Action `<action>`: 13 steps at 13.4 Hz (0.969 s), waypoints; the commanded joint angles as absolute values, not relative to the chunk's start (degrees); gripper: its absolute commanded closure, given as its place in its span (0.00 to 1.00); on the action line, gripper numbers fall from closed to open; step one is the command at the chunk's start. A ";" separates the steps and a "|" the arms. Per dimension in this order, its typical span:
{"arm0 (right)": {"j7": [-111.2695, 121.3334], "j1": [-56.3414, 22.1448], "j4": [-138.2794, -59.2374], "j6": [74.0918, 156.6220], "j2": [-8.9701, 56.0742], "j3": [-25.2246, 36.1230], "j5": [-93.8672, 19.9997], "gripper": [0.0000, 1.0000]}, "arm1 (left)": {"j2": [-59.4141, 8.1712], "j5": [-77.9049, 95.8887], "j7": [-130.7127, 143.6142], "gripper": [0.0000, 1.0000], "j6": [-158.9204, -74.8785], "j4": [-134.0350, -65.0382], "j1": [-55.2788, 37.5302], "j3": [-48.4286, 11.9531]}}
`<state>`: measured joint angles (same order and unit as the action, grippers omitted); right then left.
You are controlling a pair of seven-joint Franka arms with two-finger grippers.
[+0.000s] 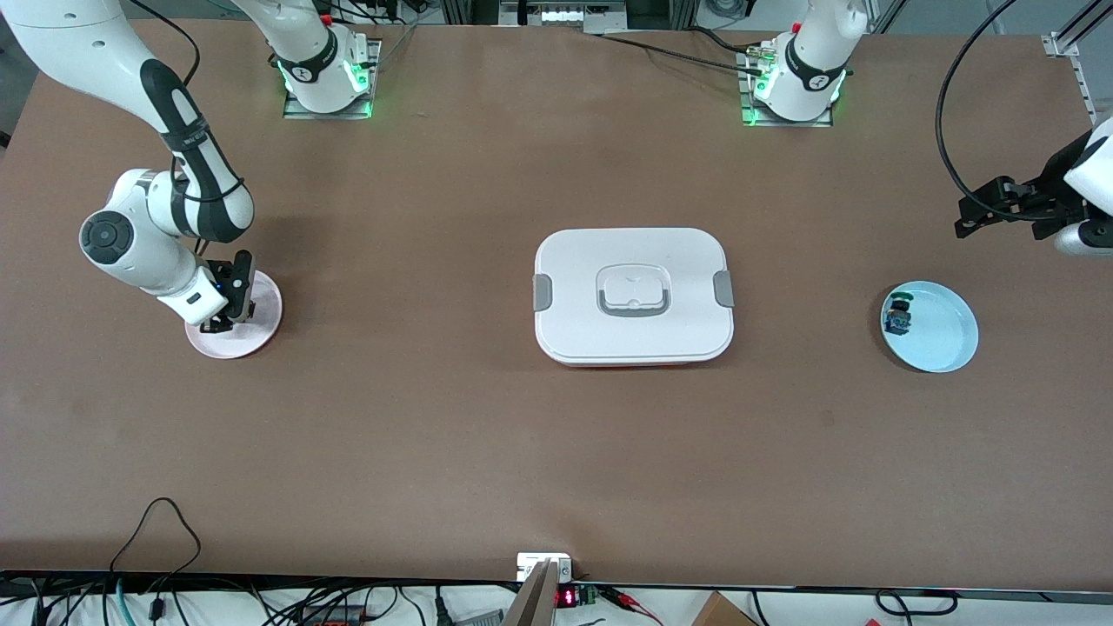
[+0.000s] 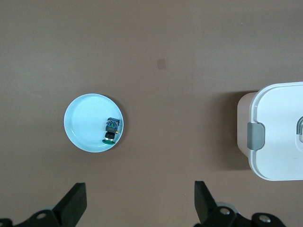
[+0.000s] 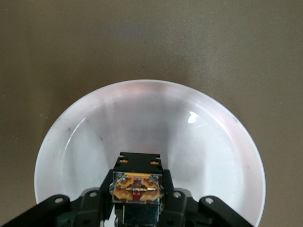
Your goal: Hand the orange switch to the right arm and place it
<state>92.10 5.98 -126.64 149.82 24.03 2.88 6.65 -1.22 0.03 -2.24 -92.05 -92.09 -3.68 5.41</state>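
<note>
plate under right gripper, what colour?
Pale pink plate, clearest in the right wrist view.

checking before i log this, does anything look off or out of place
Nothing stands out. The right pincer holds the orange switch low over the pink plate; the other switch lies in the blue plate; the white box sits closed.

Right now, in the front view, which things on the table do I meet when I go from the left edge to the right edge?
Right gripper over the pink plate → white box → blue plate with a small switch → left gripper, open.
</note>
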 commanded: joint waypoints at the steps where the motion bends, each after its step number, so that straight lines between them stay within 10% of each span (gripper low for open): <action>1: 93.08 7.56 -127.44 151.44 22.07 2.11 6.59 0.00 | -1.93 0.79 -2.20 0.00 -90.97 -90.35 -3.52 5.71; 13: 79.66 6.33 -109.27 123.95 16.09 2.11 -5.36 0.00 | -1.93 0.79 -2.20 0.00 -90.97 -90.35 -3.52 5.71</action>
<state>83.72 6.43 -113.87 129.58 16.28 2.62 -4.36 -1.22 0.03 -2.24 -92.05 -92.05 -3.68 5.59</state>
